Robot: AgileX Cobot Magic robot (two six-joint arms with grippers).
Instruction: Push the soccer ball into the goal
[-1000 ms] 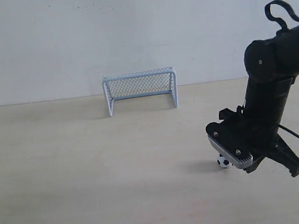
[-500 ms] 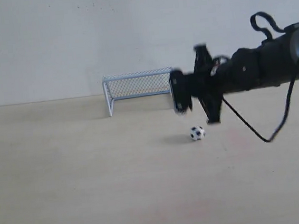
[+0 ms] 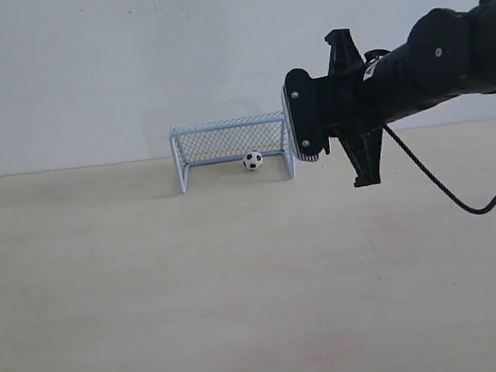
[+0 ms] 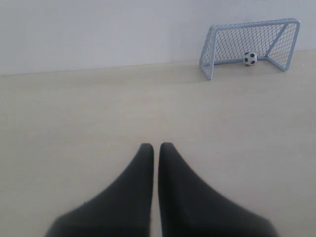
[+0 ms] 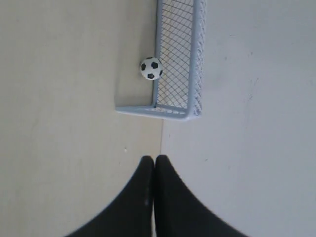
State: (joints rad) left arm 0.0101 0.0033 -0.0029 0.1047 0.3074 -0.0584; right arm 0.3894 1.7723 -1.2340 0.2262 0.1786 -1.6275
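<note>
The soccer ball (image 3: 252,160) lies inside the goal (image 3: 229,124), near its back netting and right of its middle. The left wrist view shows the soccer ball (image 4: 250,59) in the goal (image 4: 206,52), far off across the table. In the right wrist view the soccer ball (image 5: 151,68) rests against the mesh of the goal (image 5: 173,111). My right gripper (image 5: 155,158) is shut and empty, held above the table just outside the goal's right post. The right arm (image 3: 429,54) reaches in from the right. My left gripper (image 4: 156,145) is shut, empty, and well above bare table.
A pale wooden table (image 3: 152,283) runs back to a plain white wall (image 3: 87,69) just behind the goal. A black cable (image 3: 460,201) hangs under the right arm.
The ball has rolled from the front right of the table back and left into the goal. My right arm has swung up and left from beside the ball to the goal's right post.
</note>
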